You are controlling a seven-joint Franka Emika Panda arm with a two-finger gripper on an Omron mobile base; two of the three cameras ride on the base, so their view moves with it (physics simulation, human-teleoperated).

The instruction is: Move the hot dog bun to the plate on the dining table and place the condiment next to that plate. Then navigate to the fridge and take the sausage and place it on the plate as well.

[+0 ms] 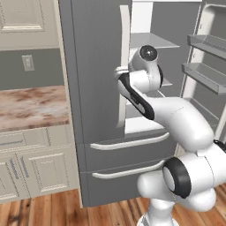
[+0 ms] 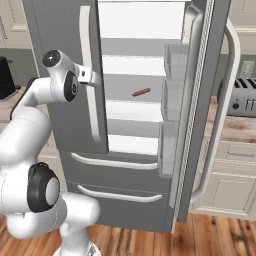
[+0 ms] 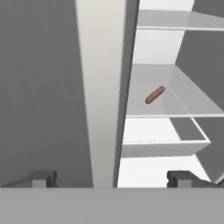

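Note:
The dark grey fridge (image 1: 95,66) stands with its left door shut and its right door (image 2: 200,100) swung open. The sausage (image 2: 141,92), a thin reddish-brown cylinder, lies alone on a pale middle shelf (image 3: 148,103). My gripper (image 3: 113,179) is open in front of the shut left door, level with its long curved handle (image 3: 98,87). It is short of the shelf opening, and the sausage (image 3: 155,95) lies ahead and to the right. Nothing is between the fingertips (image 3: 43,178). The hot dog bun, plate, dining table and condiment are out of view.
Empty bins (image 2: 172,100) line the inside of the open door. Two drawer handles (image 1: 128,143) run below the shelves. A marbled counter with cream cabinets (image 1: 31,106) is to the left, and a toaster (image 2: 242,97) sits on the counter to the right.

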